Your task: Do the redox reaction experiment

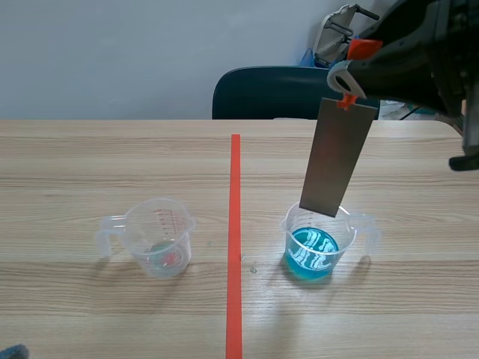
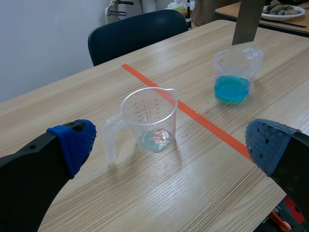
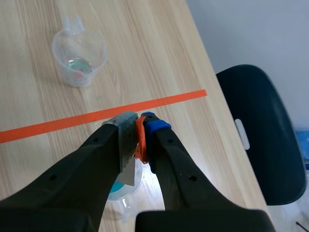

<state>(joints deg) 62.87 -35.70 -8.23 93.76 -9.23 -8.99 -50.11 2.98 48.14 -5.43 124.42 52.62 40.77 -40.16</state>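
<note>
Bright even light, soft shadows

Two cups, one seemingly metal strip

In the right wrist view, the cup of blue liquid lies mostly hidden beneath the right gripper. Above that cup, the metal plate is cut off in the left wrist view. The scale on the clear cup beside it is too small to read.
</note>
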